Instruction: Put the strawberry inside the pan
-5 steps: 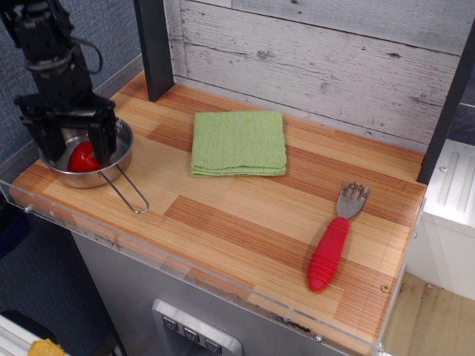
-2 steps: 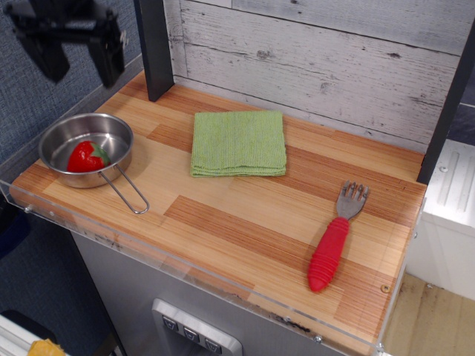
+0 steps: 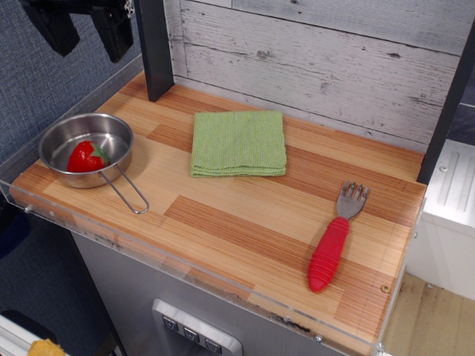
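Note:
The red strawberry (image 3: 86,156) with its green top lies inside the shiny steel pan (image 3: 111,130) at the table's left end. The pan's wire loop handle (image 3: 129,194) points toward the front edge. High above the pan, at the top left corner, my black gripper (image 3: 87,37) hangs open with nothing between its two fingers. Its upper part is cut off by the frame's edge.
A folded green cloth (image 3: 238,143) lies at the table's middle back. A fork with a red handle (image 3: 331,248) rests at the front right. A dark post (image 3: 154,46) stands behind the pan. A clear acrylic lip (image 3: 185,271) runs along the front edge.
The gripper, which stood down around the strawberry in the pan a second ago, has let it go and risen to the top left. The strawberry stays in the pan.

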